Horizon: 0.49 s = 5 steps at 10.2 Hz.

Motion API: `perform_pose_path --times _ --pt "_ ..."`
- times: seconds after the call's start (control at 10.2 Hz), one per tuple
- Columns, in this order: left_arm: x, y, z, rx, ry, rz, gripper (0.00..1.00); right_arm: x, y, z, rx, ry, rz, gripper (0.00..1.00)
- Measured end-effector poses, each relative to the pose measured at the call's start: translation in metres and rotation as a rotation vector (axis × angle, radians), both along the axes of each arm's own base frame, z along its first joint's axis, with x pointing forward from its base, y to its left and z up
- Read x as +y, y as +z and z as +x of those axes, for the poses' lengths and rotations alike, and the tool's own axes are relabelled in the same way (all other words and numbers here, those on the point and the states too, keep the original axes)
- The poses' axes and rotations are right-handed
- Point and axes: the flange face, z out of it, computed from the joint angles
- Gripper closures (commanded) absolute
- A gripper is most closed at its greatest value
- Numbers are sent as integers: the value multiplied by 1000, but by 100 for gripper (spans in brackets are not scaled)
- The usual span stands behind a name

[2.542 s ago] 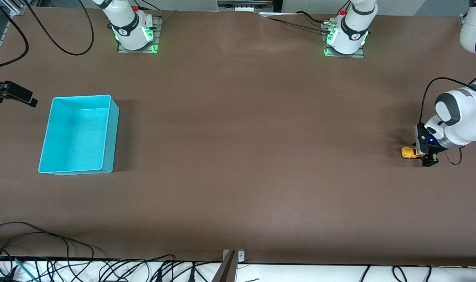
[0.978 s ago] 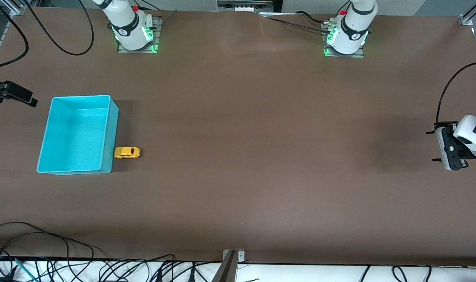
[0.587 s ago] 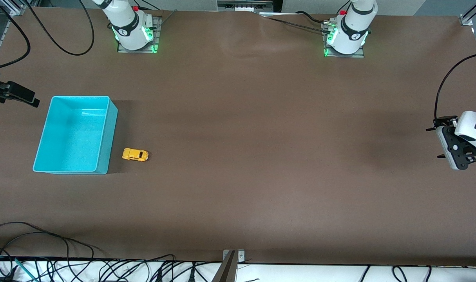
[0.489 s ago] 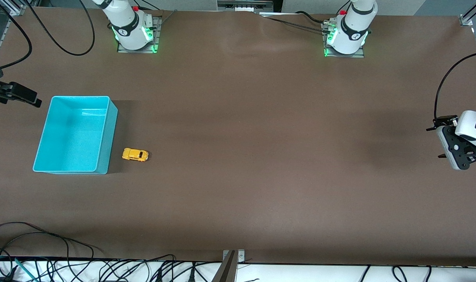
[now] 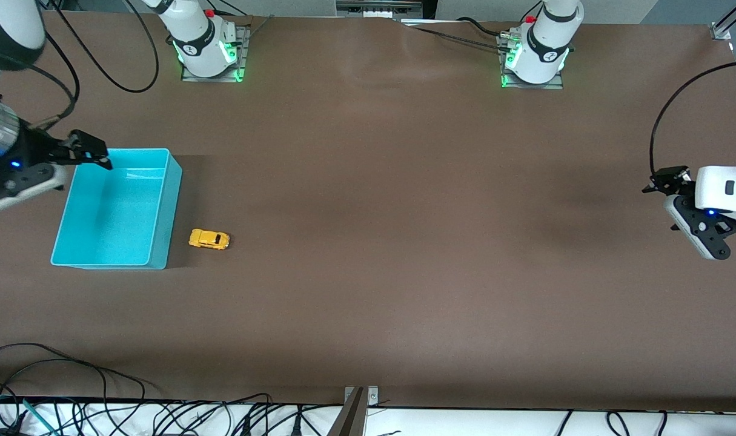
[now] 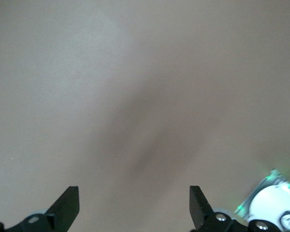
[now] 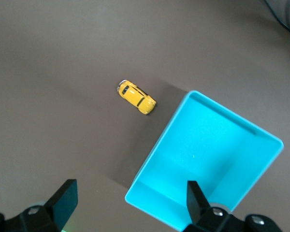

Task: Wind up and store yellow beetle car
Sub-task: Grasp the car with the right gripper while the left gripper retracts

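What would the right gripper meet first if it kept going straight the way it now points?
Probably the turquoise bin: the open right gripper hangs over the bin's edge, so its wall or floor comes first, not the yellow beetle car beside it. Depth is unclear.

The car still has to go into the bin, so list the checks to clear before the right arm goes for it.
1. Yellow beetle car upright on its wheels on the table: ok.
2. Car apart from the turquoise bin, with a gap beside the bin wall: ok.
3. Bin holds nothing that blocks the drop: ok.
4. Right end effector open and holding nothing, over the bin's rim at the right arm's end: ok.
5. Left end effector open, waiting over bare table at the left arm's end, well away from the car: ok.
6. Car wound up: cannot tell.
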Motion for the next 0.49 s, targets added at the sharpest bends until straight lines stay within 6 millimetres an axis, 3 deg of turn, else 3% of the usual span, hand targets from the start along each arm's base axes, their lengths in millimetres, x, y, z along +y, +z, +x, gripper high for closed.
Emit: perform_pose_path --times 0.29,0.49 --pt "-45 17 -5 40 185 25 0 2 -76 35 -12 422 76 0" --pt "-75 44 -14 10 316 75 0 11 -117 49 -39 617 93 0"
